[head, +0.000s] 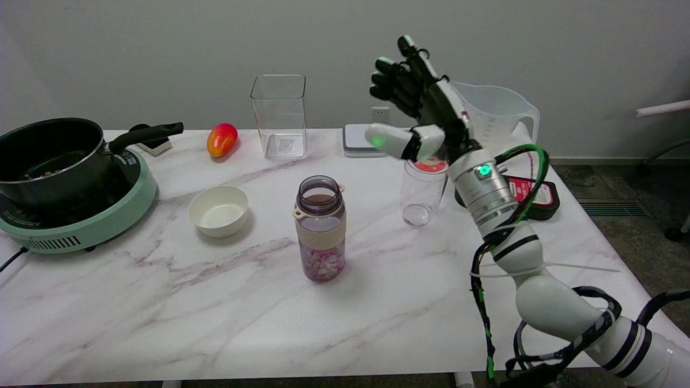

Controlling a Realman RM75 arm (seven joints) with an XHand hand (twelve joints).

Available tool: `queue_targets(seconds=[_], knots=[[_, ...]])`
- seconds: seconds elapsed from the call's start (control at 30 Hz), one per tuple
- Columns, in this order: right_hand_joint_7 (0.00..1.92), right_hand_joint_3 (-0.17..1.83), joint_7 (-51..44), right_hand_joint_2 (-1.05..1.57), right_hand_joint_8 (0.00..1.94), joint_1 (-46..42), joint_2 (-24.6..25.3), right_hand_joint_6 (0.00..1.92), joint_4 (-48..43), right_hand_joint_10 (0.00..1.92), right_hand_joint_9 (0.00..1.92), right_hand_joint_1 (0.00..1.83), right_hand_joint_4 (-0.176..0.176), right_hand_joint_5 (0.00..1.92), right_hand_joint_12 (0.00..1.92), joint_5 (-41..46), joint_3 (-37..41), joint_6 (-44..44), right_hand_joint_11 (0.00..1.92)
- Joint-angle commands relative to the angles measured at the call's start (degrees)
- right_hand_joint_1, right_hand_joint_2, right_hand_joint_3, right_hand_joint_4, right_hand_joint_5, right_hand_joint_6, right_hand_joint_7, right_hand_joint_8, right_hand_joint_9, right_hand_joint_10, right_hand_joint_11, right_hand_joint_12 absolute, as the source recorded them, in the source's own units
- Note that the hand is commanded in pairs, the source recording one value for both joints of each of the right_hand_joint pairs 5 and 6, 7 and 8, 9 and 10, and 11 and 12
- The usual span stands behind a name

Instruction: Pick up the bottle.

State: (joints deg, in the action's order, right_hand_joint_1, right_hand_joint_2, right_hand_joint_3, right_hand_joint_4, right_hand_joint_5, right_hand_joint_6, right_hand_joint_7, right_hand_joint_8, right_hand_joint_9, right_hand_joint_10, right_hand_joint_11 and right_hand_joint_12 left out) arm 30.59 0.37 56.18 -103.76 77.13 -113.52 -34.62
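Fingers (396,81) of the right hand (426,116) are spread apart and raised in the air, holding nothing, with the thumb jutting out to the left. Well below and left of the fingertips stands the bottle (320,228), upright on the table (161,302), its mouth open and small pink and white pieces filling its lower part; nothing touches it. Just under the thumb, nearer the wrist, is a clear cup (422,191) with a red lid partly hidden behind the hand. Behind the palm sits a clear jug (498,116), and beside the wrist lies a dark flat box (533,196) with a red label. Left of the fingers, at the table's far edge, are a white scale (357,141), a tall clear container (279,116) and a mango (221,139). Further left and lower sits a white bowl (218,210), and beyond it a black pot (51,156) on a green cooker (81,221).
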Motion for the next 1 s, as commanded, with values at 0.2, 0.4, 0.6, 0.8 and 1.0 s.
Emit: queue_targets(seconds=[0.2,0.4,0.6,0.8,1.0], knots=[[0.36,1.11,-13.1,-0.38,0.36,-4.1,8.1,0.03,6.8,0.42,0.42,1.2,0.0,0.03,0.46,-7.1,-5.9,3.0,0.46],[0.34,1.22,-13.4,-0.52,0.34,-1.8,7.9,0.02,8.4,0.4,0.4,1.22,0.0,0.02,0.45,-7.3,-5.9,4.5,0.45],[0.35,1.21,-13.2,-0.53,0.35,-1.2,8.6,0.01,10.4,0.39,0.39,1.23,0.0,0.01,0.45,-10.4,-6.0,4.0,0.45],[0.36,1.2,-13.2,-0.52,0.36,-1.2,9.1,0.01,11.1,0.39,0.39,1.23,0.0,0.01,0.45,-11.5,-6.3,3.8,0.45],[0.37,1.21,-12.9,-0.52,0.37,-1.2,9.1,0.02,12.1,0.39,0.39,1.23,0.0,0.02,0.45,-11.5,-7.7,3.1,0.45]])
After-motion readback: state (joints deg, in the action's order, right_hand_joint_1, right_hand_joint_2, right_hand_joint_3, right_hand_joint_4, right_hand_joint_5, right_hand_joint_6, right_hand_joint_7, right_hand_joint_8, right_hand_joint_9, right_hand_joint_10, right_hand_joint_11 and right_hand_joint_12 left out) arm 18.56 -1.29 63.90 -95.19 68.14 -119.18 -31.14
